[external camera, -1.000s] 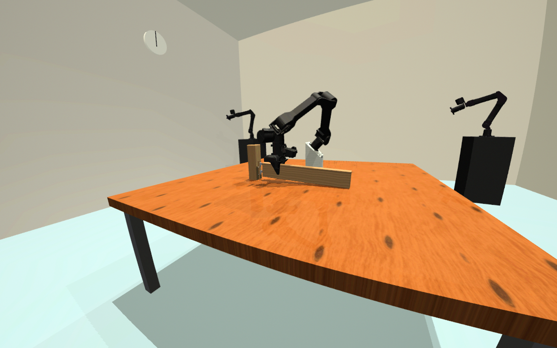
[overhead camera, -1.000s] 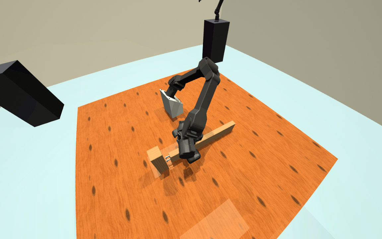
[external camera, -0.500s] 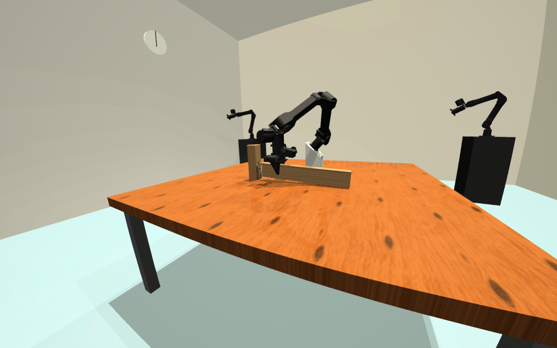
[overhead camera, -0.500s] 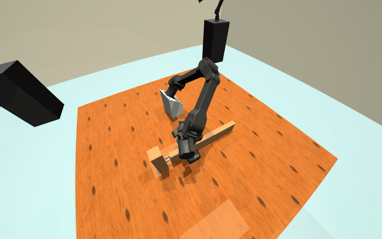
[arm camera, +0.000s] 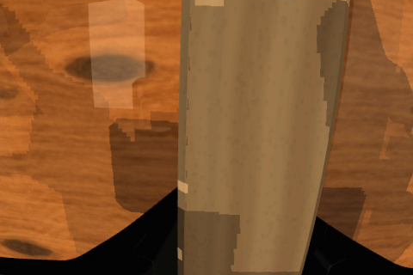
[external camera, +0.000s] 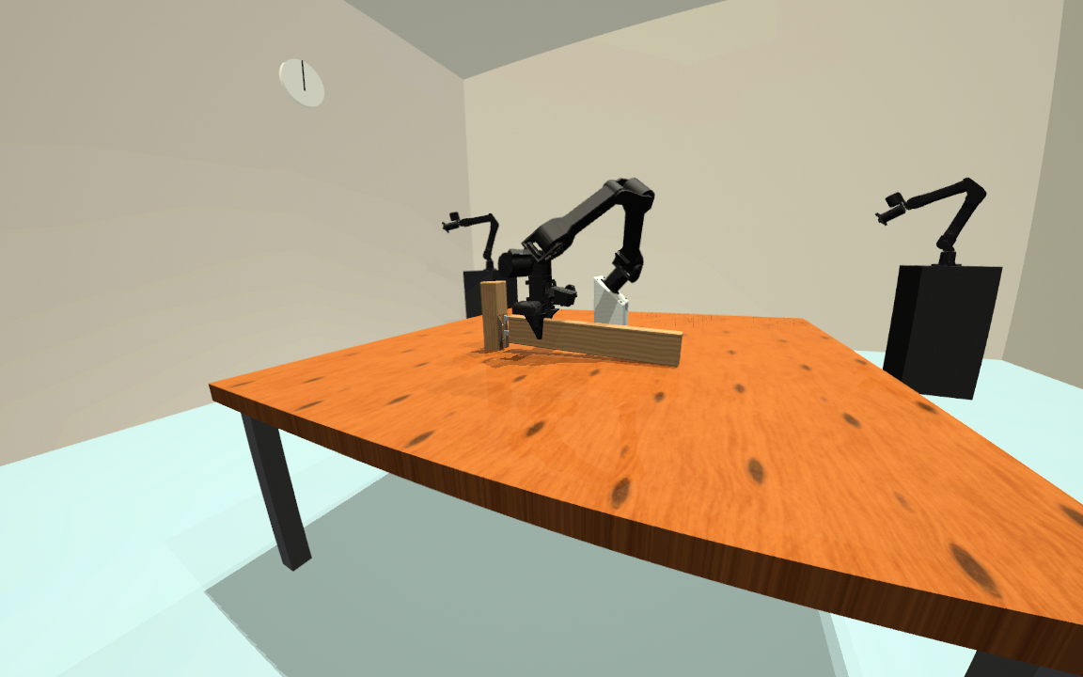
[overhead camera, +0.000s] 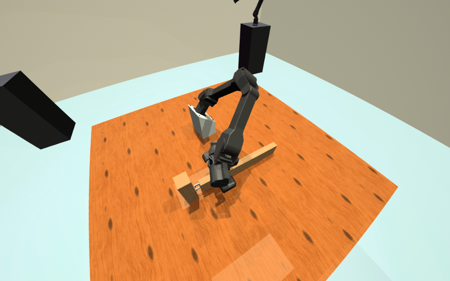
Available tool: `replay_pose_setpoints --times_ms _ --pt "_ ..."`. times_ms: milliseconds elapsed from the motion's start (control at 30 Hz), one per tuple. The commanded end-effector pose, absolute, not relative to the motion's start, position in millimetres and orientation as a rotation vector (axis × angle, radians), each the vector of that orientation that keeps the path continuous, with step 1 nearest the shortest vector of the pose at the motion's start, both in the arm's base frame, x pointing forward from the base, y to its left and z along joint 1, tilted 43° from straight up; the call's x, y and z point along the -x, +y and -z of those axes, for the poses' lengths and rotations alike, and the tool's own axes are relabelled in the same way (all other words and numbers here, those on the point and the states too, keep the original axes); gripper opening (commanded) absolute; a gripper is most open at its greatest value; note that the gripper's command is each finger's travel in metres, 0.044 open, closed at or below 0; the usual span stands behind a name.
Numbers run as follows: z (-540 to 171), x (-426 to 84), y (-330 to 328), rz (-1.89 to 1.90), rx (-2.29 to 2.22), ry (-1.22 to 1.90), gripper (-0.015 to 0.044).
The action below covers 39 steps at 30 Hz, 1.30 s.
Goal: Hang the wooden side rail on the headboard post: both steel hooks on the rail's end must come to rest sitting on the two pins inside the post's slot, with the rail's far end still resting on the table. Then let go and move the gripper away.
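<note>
The wooden side rail [overhead camera: 258, 153] [external camera: 613, 338] [arm camera: 258, 116] slopes slightly, its hook end raised and its far end on the table [overhead camera: 142, 223] [external camera: 697, 454]. The headboard post [overhead camera: 188, 194] [external camera: 493, 315] stands upright at the rail's hook end. The steel hooks [overhead camera: 197, 186] [external camera: 505, 328] reach to the post's slotted face, and a short gap shows between the rail's wood and the post. The pins are hidden, and I cannot tell whether the hooks sit on them. My gripper [external camera: 536, 322] [arm camera: 226, 192] is shut on the rail near its hook end, with one black finger on each side.
The arm's pale grey base mount [overhead camera: 204, 123] [external camera: 611, 303] stands on the table behind the rail. Two black pedestals [overhead camera: 254, 47] [external camera: 941, 328] with other arms stand off the table. My arm hangs over the rail nearer its hook end in the top view.
</note>
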<state>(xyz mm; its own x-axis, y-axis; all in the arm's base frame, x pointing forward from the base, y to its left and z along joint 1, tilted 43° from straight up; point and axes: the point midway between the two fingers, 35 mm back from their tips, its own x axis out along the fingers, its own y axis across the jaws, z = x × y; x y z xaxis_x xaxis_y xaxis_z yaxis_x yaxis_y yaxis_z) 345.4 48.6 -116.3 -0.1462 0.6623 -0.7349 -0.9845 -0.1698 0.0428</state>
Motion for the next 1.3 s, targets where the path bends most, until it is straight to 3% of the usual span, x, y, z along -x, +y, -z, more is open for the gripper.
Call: replay_pose_setpoints --times_ms 0,1267 --pt "116.3 -347.0 44.4 -1.639 0.691 0.638 0.0" --pt "119.6 -346.7 42.5 -1.639 0.691 0.638 0.0"
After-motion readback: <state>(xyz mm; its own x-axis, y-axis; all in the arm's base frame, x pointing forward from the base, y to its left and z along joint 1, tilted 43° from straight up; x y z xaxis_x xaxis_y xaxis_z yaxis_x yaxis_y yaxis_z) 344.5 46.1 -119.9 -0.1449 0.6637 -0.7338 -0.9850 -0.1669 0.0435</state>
